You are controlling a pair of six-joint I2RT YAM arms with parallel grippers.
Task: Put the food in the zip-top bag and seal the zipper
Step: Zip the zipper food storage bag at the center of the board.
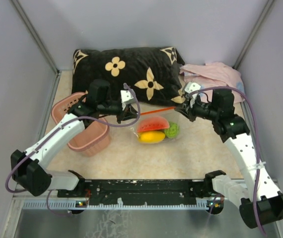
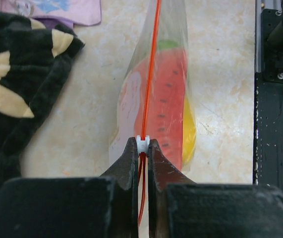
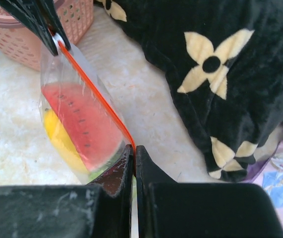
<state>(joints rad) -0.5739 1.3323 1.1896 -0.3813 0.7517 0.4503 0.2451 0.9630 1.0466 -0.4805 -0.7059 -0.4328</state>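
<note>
Clamping the zipper point(image 2: 151, 74) at opposite ends, both claws stretch it taut and straight, so the zip-top bag point(image 1: 156, 130) hangs mouth-up between them, its bottom at or near the table point(image 1: 146, 163) in front of the pillow point(image 1: 131, 69). The left claw point(image 2: 141, 145) is pinched together on the end with the white slider point(image 3: 57, 40), and the right claw point(image 3: 134, 148) is closed on the far end, probably to anchor the strip for sealing. The food is inside: a watermelon slice point(image 3: 79, 124), a yellow piece point(image 3: 62, 141) and a green piece point(image 1: 172, 130). I cannot tell whether the zipper is fully sealed.
</note>
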